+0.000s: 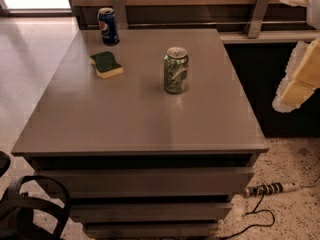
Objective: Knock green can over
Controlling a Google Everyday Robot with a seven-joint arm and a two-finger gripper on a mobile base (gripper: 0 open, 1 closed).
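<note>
So the table (125, 119) is a plain grey-brown thing with a flat matte top and what look like drawer fronts stacked under it, sitting on a speckled floor (295, 214). Three things are on top. A blue Pepsi can (108, 26) stands upright in the far left corner. A green-and-yellow sponge (106, 64) lies green side up just in front of it. The green can (176, 69) stands upright by itself, right of centre in the far half and well apart from the sponge. The gripper (300, 71) hangs off past the table's right edge, not touching anything. A power strip (272, 189) lies on the floor by the front right corner.
</note>
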